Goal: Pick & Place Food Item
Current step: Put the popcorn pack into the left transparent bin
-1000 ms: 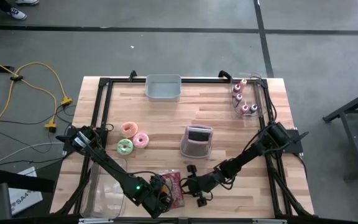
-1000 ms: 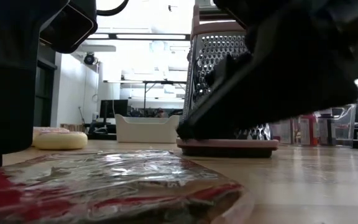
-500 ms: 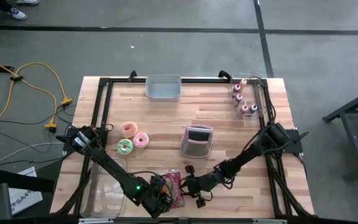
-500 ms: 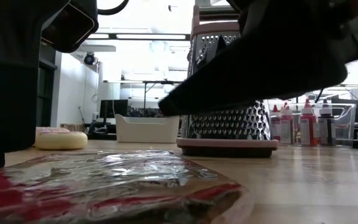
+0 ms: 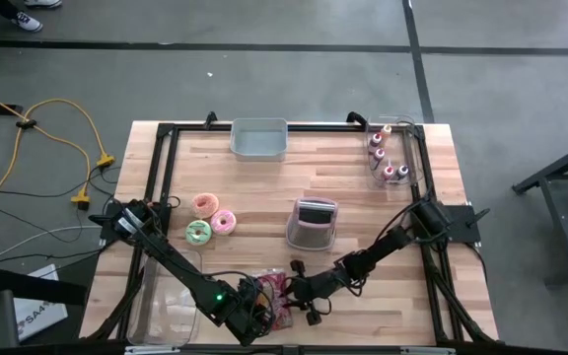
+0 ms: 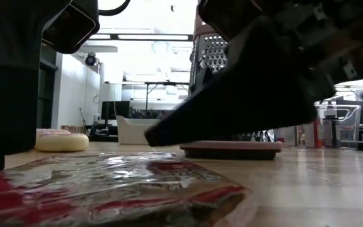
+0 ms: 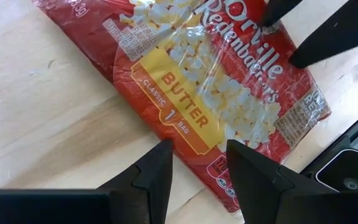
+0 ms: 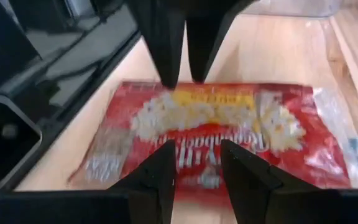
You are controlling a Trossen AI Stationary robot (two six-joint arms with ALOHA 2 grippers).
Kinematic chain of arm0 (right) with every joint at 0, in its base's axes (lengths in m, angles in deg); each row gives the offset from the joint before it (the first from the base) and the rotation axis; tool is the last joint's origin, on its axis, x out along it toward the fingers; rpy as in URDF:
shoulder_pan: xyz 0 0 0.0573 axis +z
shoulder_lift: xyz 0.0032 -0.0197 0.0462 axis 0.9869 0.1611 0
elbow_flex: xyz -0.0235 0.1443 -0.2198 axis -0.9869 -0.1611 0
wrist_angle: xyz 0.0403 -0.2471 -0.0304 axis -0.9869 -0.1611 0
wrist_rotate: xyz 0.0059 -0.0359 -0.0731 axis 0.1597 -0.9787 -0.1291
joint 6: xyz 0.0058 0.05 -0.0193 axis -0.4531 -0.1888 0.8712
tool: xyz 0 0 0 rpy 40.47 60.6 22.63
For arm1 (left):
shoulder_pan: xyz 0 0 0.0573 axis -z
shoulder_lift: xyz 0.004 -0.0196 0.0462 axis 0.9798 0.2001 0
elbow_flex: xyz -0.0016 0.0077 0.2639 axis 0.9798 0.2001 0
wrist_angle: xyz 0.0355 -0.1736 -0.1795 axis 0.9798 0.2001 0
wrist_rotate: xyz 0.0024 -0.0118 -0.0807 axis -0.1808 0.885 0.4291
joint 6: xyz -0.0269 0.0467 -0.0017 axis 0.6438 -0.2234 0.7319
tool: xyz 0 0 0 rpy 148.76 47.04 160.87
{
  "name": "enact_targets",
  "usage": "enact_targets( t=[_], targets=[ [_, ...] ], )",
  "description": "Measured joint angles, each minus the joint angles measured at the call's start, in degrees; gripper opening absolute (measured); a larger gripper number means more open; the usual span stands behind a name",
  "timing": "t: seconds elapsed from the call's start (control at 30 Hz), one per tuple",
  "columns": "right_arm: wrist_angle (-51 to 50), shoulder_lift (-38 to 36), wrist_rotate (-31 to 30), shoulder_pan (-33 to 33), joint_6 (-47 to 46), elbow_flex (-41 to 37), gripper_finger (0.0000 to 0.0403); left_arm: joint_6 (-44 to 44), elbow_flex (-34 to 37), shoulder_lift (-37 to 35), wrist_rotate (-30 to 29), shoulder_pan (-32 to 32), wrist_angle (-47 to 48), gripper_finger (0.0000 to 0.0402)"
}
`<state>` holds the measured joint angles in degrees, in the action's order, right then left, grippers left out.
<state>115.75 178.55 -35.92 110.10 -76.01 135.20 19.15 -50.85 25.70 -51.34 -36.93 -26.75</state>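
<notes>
Since a second ago our right gripper (image 5: 302,292) has slid toward the flat red cellophane-wrapped popcorn bag (image 5: 275,299), its fingers nearly shut and empty. That glossy, crinkled bag lies flat at the wooden surface's (image 5: 353,192) near edge. Our left gripper (image 7: 194,168) hovers over it, fingers parted and empty, likely to grasp it.

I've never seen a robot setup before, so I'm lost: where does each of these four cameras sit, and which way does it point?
High view: overhead, looking straight down; table, both arms.
Low view: tabletop height, looking level past the popcorn bag to the grater; dark arm parts.
Left wrist view: on left arm, facing the bag; left gripper.
Right wrist view: on right arm, facing the bag; right gripper.
Shared: both wrist views show the bag and the other arm's fingers.
</notes>
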Motion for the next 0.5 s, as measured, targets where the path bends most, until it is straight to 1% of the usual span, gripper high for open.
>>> enact_targets(
  t=[0.2,0.5],
  targets=[
    [1.08,2.41,0.86,-0.29,-3.09,0.16,0.0114,-0.28,0.00,0.00,-0.07,-0.01,0.00,0.0145],
    [-0.35,2.69,0.53,-0.26,-4.87,0.19,0.0114,-0.87,0.00,-0.02,-0.83,0.00,1.66,0.0145]
  ],
)
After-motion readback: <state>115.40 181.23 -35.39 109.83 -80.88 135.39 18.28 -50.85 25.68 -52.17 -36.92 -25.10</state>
